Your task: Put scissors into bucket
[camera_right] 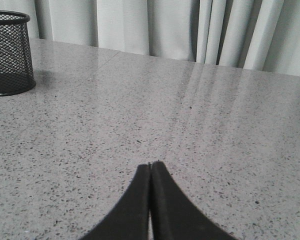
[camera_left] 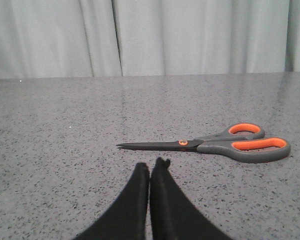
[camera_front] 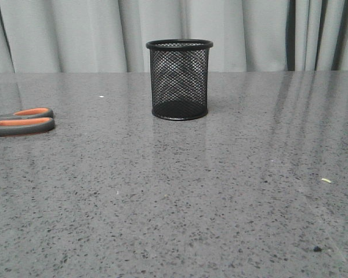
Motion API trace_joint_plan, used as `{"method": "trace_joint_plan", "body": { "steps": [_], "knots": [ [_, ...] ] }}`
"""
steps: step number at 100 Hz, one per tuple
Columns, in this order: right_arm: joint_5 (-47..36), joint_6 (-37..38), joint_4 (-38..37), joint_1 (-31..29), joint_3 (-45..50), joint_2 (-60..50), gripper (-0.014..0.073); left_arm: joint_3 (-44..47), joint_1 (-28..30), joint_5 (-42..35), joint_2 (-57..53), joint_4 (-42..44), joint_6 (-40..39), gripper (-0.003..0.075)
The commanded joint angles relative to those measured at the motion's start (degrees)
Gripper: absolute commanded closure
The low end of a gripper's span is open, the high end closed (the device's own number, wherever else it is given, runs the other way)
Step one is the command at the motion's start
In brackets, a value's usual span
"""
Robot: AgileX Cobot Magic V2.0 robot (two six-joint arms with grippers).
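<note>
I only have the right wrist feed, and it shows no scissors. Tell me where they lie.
Observer: The scissors lie flat on the table, closed, at the far left edge of the front view, left of the bucket.
Operator: Report the left gripper.
Observer: The left gripper is shut with nothing in it, just short of the blades and not touching them.
Operator: Give me which way the blades point.
Observer: In the front view only the orange-lined handles show, toward the bucket; the blades run off the frame to the left.
Operator: Check inside the bucket.
Observer: It stands upright, and through the mesh nothing shows in it.
</note>
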Motion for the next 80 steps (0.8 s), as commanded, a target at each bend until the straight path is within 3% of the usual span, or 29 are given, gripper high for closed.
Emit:
{"method": "trace_joint_plan", "body": {
  "steps": [1, 80],
  "knots": [
    [-4.07, -0.25, -0.45, -0.25, 0.31, -1.28, 0.0659, 2.38, -0.42, -4.42, -1.51, -0.20, -0.66, 0.0740],
    [-5.10, -0.25, -0.45, -0.25, 0.31, -1.28, 0.0659, 2.38, -0.42, -4.42, -1.51, -0.20, -0.66, 0.0740]
  ]
}}
